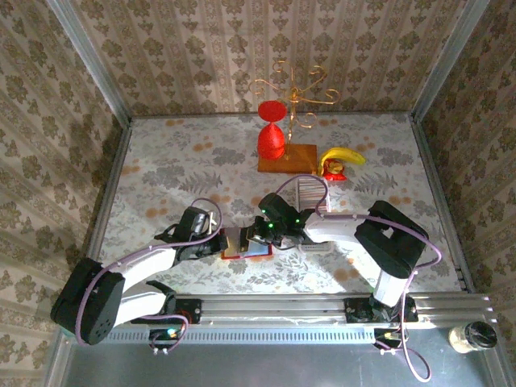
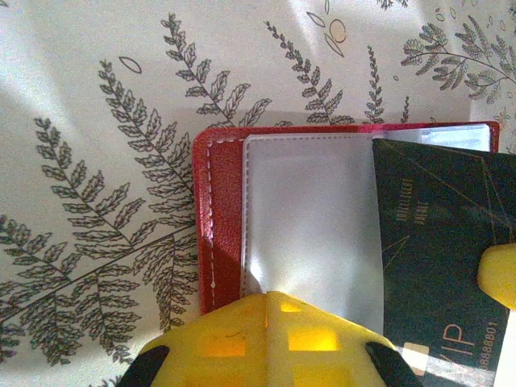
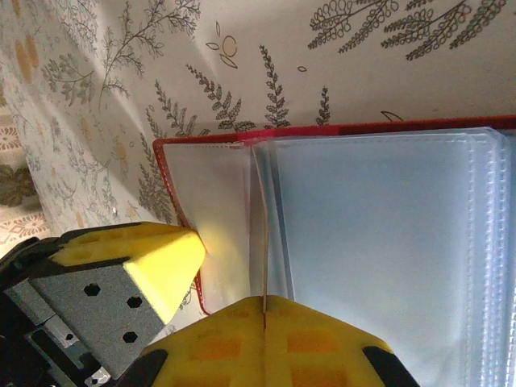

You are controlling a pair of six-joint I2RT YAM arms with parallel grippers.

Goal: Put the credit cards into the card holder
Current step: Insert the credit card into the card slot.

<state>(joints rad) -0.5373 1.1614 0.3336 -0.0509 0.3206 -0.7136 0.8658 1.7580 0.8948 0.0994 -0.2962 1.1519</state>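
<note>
You've got 1 card holder (image 2: 222,218), open flat on the table (image 1: 161,161) betw. the 2 grippers. L gripper (image 2: 266,310) is pinched closed on the holder's left edge, at a clear sleeve. R gripper (image 3: 264,318) is clamped on 1 dark card (image 2: 435,258), edge-on betw. its fingers, over the holder's sleeves. 1 row of cards (image 1: 310,193) lies just behind the R gripper; too fine to count.

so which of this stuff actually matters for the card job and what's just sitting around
For the job:
card holder, lying open
row of credit cards
dark card, pinched in the right gripper
left gripper, shut on one of the holder's sleeves

Lying about:
red goblet
wooden board
banana
gold wire stand
jar
</note>
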